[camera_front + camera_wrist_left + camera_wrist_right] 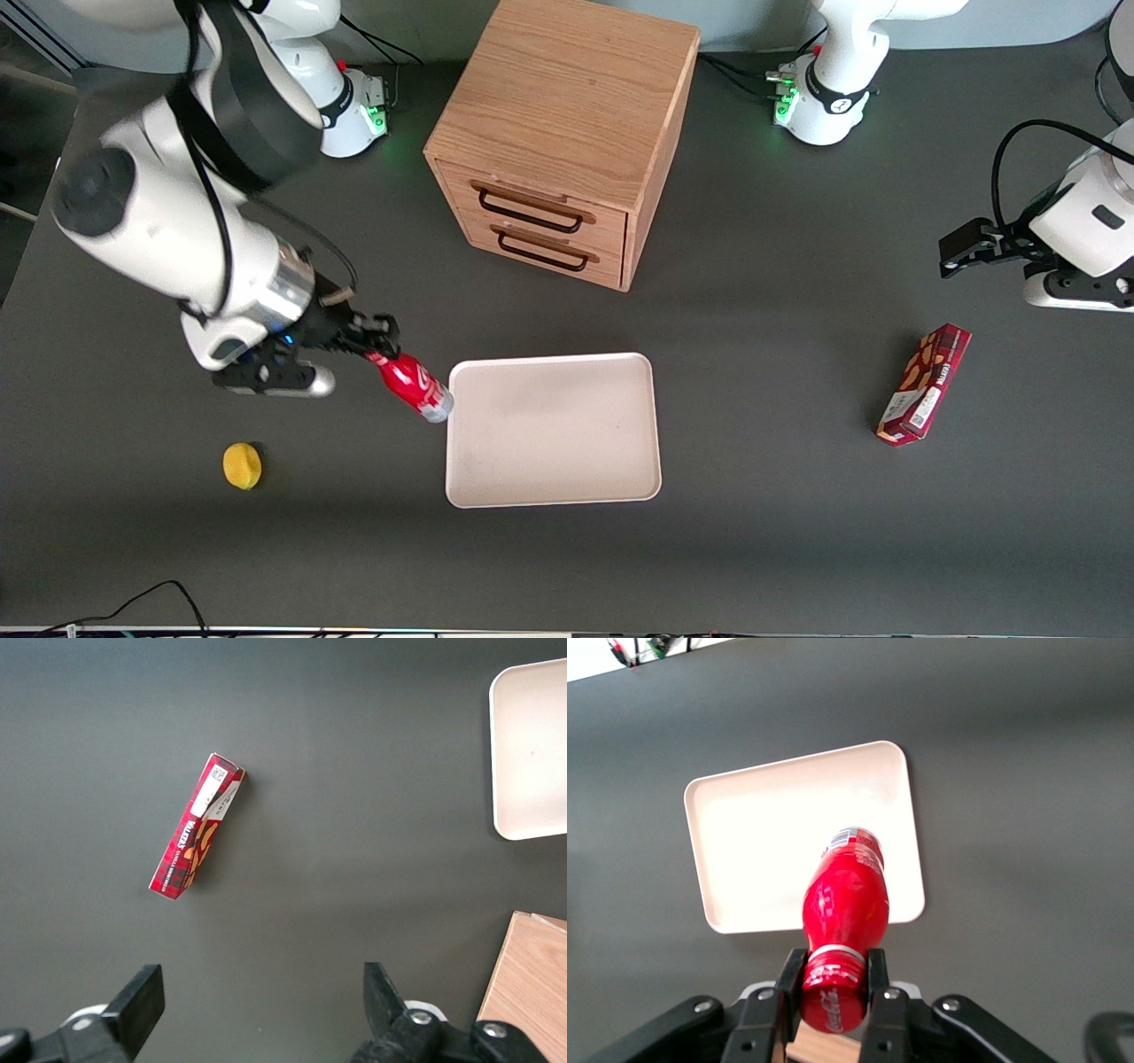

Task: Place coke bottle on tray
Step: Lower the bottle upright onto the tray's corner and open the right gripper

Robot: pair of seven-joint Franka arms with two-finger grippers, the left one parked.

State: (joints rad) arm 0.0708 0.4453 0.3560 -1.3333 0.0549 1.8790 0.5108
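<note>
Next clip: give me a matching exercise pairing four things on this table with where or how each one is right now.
Things:
1. small red coke bottle
2. pale cream rectangular tray
3. dark red snack box
4. yellow round object

States:
A. lying toward the parked arm's end
B. held by its cap in the gripper
C. nothing on it, in front of the wooden drawer cabinet
D. nearer the front camera than the gripper

Pairs: 1-B, 2-C, 3-A, 4-D

wooden drawer cabinet | red snack box | yellow lemon
</note>
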